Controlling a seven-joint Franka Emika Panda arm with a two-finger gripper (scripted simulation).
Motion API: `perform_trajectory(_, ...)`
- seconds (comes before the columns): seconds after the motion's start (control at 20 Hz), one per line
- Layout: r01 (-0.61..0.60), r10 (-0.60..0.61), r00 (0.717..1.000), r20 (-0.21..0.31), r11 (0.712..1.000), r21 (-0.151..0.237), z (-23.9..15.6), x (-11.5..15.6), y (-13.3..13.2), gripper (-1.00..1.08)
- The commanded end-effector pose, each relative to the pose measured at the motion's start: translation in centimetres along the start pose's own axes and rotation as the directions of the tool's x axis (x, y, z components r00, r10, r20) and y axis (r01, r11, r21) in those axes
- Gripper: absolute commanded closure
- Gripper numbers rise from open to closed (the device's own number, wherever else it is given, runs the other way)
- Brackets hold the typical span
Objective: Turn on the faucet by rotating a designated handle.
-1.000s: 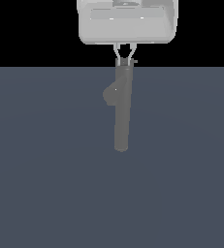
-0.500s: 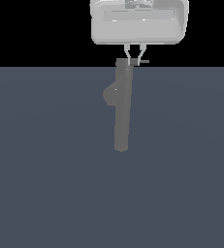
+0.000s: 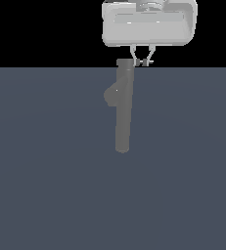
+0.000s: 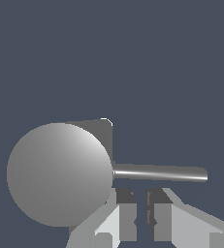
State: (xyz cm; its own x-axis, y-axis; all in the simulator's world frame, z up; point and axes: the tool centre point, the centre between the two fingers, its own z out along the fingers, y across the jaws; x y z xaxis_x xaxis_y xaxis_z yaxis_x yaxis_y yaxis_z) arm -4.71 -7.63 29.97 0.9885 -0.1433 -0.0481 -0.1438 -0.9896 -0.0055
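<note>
The faucet (image 3: 123, 117) is a matte grey column with a rounded bulge (image 3: 111, 95) on the exterior view's left. In the wrist view I look down on its round cap (image 4: 59, 174). The handle (image 3: 148, 62) is a thin pale rod sticking out of the cap toward the exterior view's right, and the wrist view shows its whole length (image 4: 159, 173). My gripper (image 3: 143, 59) hangs beside the cap at the handle's height. Its fingers stand side by side with only a thin slit between them. The fingertips (image 4: 125, 196) sit right next to the rod, and nothing is held in my gripper (image 4: 141, 201).
A flat dark blue-grey floor (image 3: 51, 185) spreads around the faucet. Behind it the background is black. No other object shows in either view.
My gripper has slid toward the exterior view's right, from over the column's cap to beside it at the handle. The faucet column has not moved.
</note>
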Motion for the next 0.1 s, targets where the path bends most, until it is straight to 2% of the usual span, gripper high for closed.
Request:
perform_trajectory(0.0,-0.032,0.032,0.998,-0.048,0.999,-0.004,-0.27,3.16,1.78,1.08)
perform_trajectory(0.05,-0.032,0.032,0.998,-0.048,0.999,-0.004,-0.27,3.16,1.78,1.08)
